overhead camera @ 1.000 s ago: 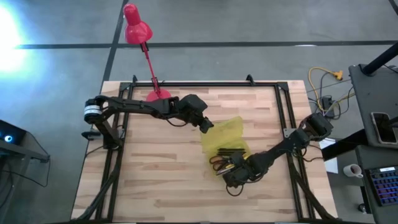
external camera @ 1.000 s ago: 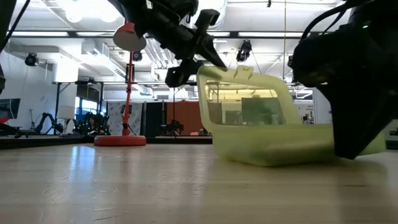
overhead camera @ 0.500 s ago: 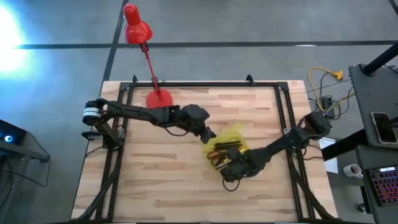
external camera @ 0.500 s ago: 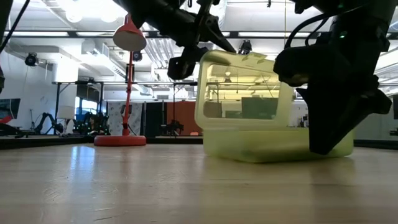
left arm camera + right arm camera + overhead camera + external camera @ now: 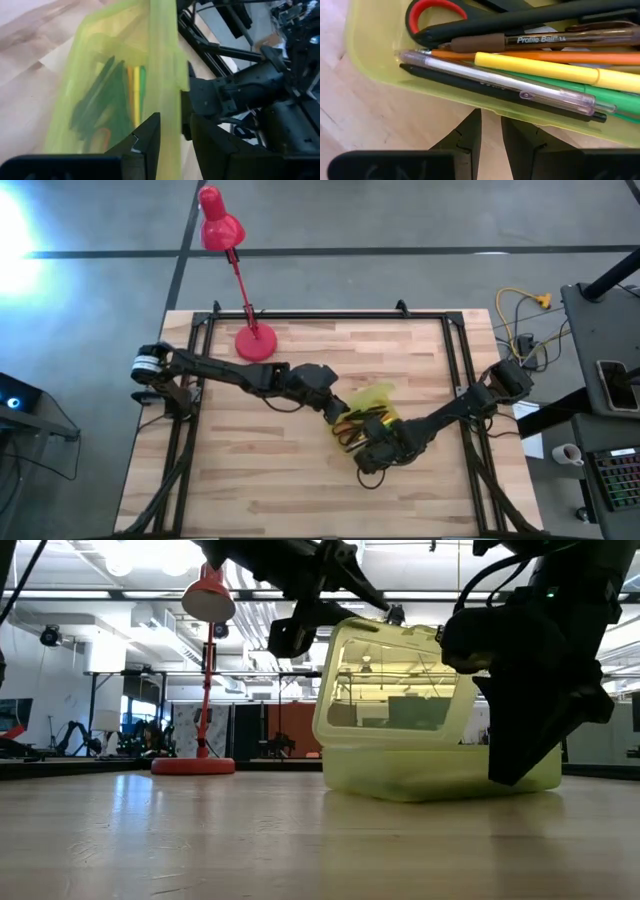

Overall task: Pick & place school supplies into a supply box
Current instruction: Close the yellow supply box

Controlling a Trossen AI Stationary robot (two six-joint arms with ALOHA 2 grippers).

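Table [image 5: 220, 460]: box lid [image 5: 162, 70] btwn L jaws.

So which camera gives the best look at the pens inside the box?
The right wrist view: the pens lie sharp and close in the box, each colour distinct, beside the scissors. The left wrist view shows them only through the lid. The high view shows a small cluster; the low view shows none clearly.

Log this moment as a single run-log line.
left pincer: shut on lid, half-raised | right pincer: shut on supply box wall | school supplies: inside box
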